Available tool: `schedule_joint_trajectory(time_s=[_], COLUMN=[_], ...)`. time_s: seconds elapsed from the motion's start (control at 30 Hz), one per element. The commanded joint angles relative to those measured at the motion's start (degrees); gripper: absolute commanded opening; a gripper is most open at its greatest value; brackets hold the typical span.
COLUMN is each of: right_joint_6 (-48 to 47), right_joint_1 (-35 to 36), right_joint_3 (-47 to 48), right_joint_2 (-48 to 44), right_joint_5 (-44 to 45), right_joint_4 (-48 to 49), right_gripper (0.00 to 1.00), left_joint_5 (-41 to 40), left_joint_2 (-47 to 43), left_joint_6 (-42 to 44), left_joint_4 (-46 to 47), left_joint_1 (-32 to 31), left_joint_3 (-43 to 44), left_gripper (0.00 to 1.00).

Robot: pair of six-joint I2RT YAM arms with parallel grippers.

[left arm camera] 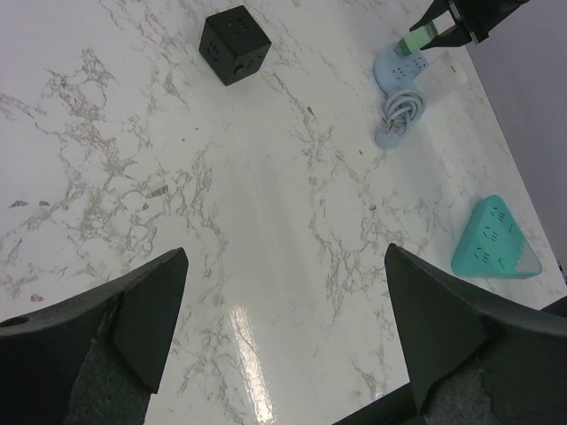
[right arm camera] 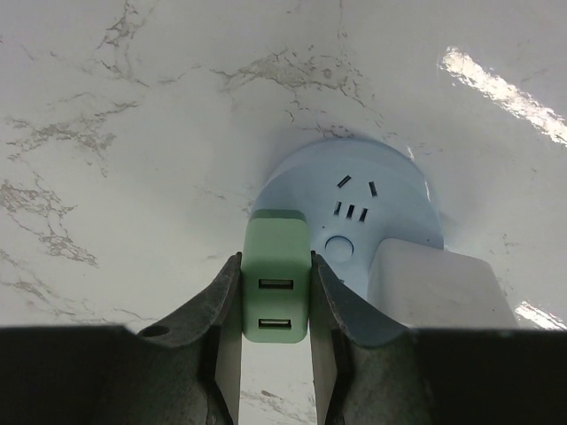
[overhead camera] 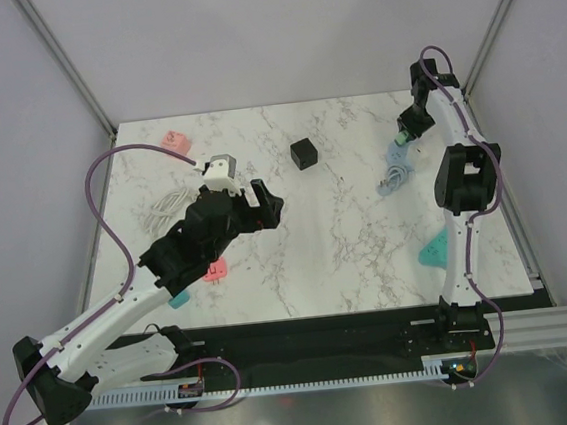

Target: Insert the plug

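My right gripper (right arm camera: 275, 301) is shut on a green USB plug (right arm camera: 275, 279), its two ports facing the camera. The plug stands on the left part of a round light-blue power strip (right arm camera: 372, 208), whose free sockets show to the right. A white adapter (right arm camera: 438, 288) sits in the strip beside it. In the top view the right gripper (overhead camera: 403, 133) is at the far right over the blue strip (overhead camera: 400, 156) and its coiled cord (overhead camera: 393, 179). My left gripper (left arm camera: 283, 345) is open and empty, high above the marble table (overhead camera: 346, 237); it also shows in the top view (overhead camera: 266, 206).
A black cube socket (overhead camera: 304, 154) stands mid-table. A teal triangular power strip (overhead camera: 435, 252) lies at the right. A pink item (overhead camera: 175, 140) is at the far left, a red one (overhead camera: 215, 270) and a teal one (overhead camera: 179, 300) under the left arm, with a white cord (overhead camera: 167, 206).
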Motion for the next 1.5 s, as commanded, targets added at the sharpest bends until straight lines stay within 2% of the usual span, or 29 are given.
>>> schedule_joint_trajectory(time_s=[0.0, 0.27, 0.57, 1.07, 1.1, 1.17, 1.2, 1.27, 1.47], right_joint_6=[-2.05, -2.14, -5.04, -8.46, -8.55, -8.99, -9.17, -9.78, -12.24], right_joint_1=[1.22, 4.56, 4.92, 4.22, 3.87, 3.60, 3.42, 3.42, 3.42], right_joint_3=[0.72, 1.26, 0.99, 3.71, 3.80, 3.89, 3.89, 3.89, 4.42], right_joint_2=[6.18, 9.71, 12.60, 15.33, 14.55, 12.45, 11.56, 8.67, 2.69], right_joint_5=[3.34, 4.92, 4.57, -0.61, -1.75, -2.72, -3.42, -3.52, -7.12], right_joint_4=[-3.69, -3.52, -2.29, -0.18, 0.69, 1.75, 3.15, 5.69, 11.60], right_gripper=[0.00, 0.00, 0.00, 0.00, 0.09, 0.20, 0.32, 0.42, 0.57], left_joint_5=[-2.19, -2.63, -2.63, -3.68, -3.77, -3.94, -3.95, -4.12, -4.47], left_joint_2=[-0.19, 0.16, 0.07, 0.60, 0.69, 0.69, 0.77, 0.77, 0.42], left_joint_6=[-0.05, 0.48, 0.57, 1.89, 2.06, 2.32, 2.41, 2.68, 3.12], left_joint_4=[1.17, 1.08, 1.08, 1.17, 1.17, 1.08, 1.17, 1.17, 1.26], left_joint_1=[-0.31, -1.10, -1.54, -1.72, -1.80, -1.89, -1.89, -2.16, -2.42], left_joint_3=[0.34, 0.34, 0.34, 0.34, 0.34, 0.34, 0.34, 0.43, 0.52], left_gripper=[0.99, 0.99, 1.00, 1.00, 1.00, 1.00, 1.00, 1.00, 1.00])
